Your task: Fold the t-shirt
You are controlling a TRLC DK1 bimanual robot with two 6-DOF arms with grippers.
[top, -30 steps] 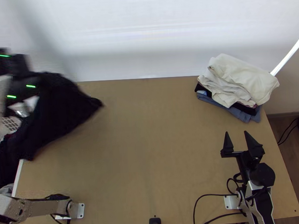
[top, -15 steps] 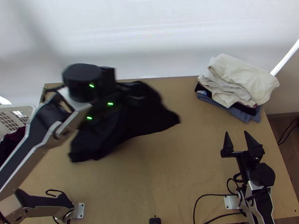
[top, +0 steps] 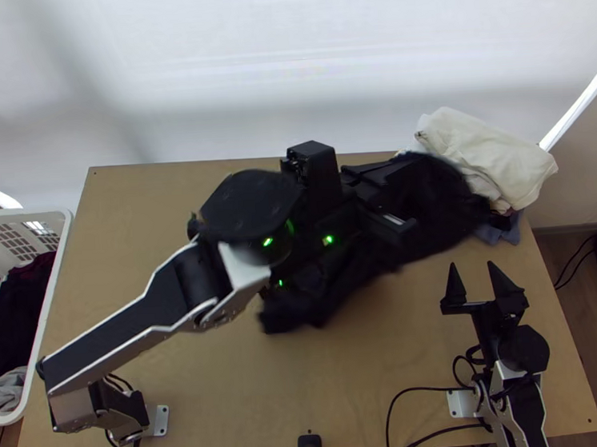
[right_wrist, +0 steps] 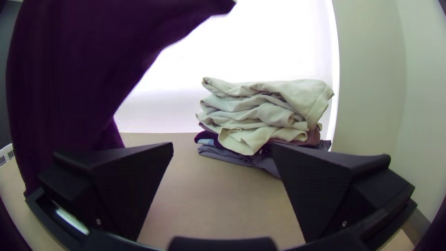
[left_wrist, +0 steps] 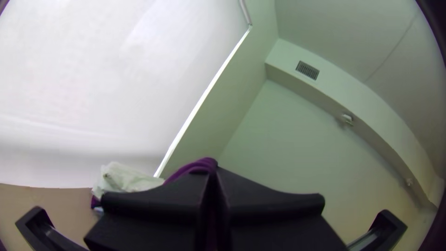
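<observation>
T-shirt (top: 450, 203), black in the top view and purplish in the wrist views, hangs bunched above the tabletop (top: 377, 339), one end in front of part of the folded stack and a lower corner nearer the middle. Left arm (top: 124, 333) stretches across from its base toward that cloth. White basket (top: 47, 313) stands by the left edge, with dark clothes (top: 15, 318) and a grey piece (top: 7, 391) inside. Folded stack (top: 491, 157) sits at the far right corner, cream and white cloth on top, blue-grey beneath. Left tool (top: 381, 195) is clamped on the t-shirt, a fold of it showing at the joined tips in its wrist view. Right tool (top: 472, 264) is released and holds nothing, its two fingers spread wide near the right edge; whether the t-shirt touches it, I cannot tell.
</observation>
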